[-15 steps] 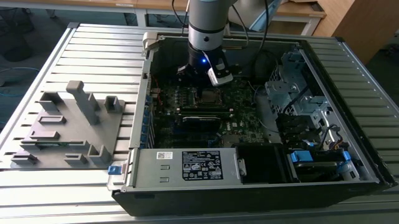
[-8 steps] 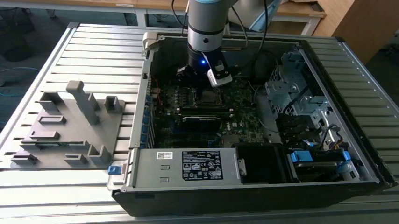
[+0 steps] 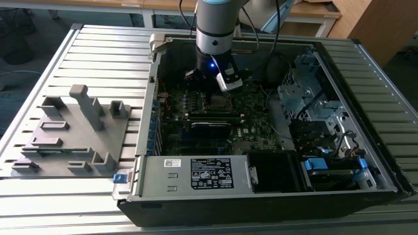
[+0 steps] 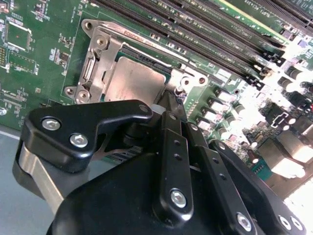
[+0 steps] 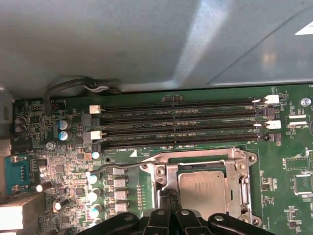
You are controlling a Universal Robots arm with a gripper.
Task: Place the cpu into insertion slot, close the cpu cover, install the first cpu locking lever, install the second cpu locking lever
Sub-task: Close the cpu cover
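One slip is my worry. My pincer [image 4: 168,102] is clenched on nothing, its tip at the edge of the socket [image 4: 146,55], just beside the chip [image 4: 139,81], which sits in the socket with the cover [image 4: 95,63] lying flat around it. A thin lever [image 5: 117,167] reaches out from the socket, seemingly unlatched. Pushing off-line could skid me onto the chip or bend that lever.
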